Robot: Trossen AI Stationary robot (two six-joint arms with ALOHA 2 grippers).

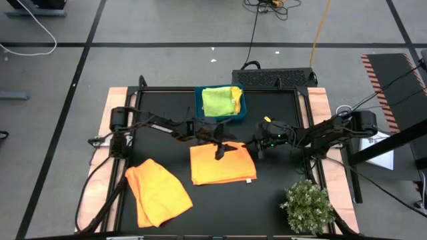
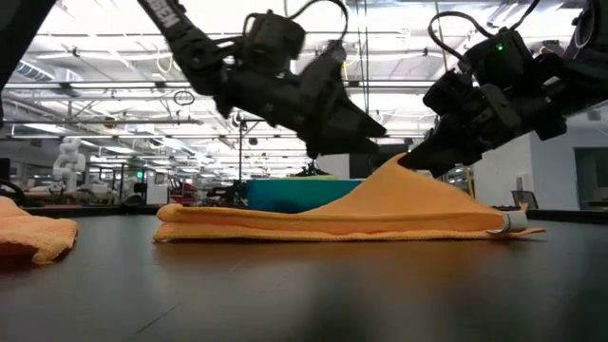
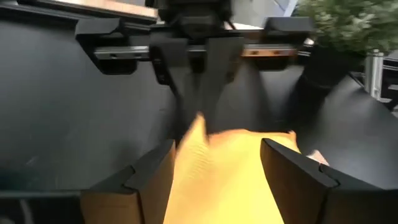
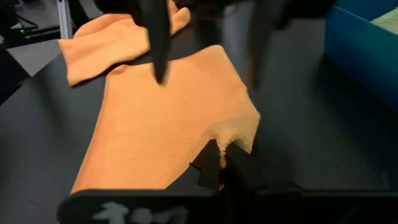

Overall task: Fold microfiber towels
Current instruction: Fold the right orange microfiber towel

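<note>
A folded orange towel point(image 1: 222, 165) lies in the middle of the table. My right gripper point(image 1: 257, 148) is shut on its far right corner, which rises into a peak point(image 2: 399, 163). My left gripper point(image 1: 220, 152) is open just above the towel's far edge, one finger on each side of the raised cloth point(image 3: 217, 146), and I see no touch. A second orange towel point(image 1: 159, 192) lies loosely folded at the near left. A lime green towel point(image 1: 215, 101) and a pale yellow one point(image 1: 235, 93) lie in the teal tray point(image 1: 241, 113). My right gripper pinches the orange towel's edge by its far right corner point(image 4: 219, 138) between its two shut fingers. It comes slanting down from the table's right. The corner is lifted into a peak, and the rest of the towel lies flat on the table. One layer or several, I cannot tell.
The teal tray stands at the far middle of the table, just behind both grippers. A small bushy plant point(image 1: 308, 207) stands at the near right corner. Bare black tabletop point(image 1: 280, 180) lies between the folded towel and the plant.
</note>
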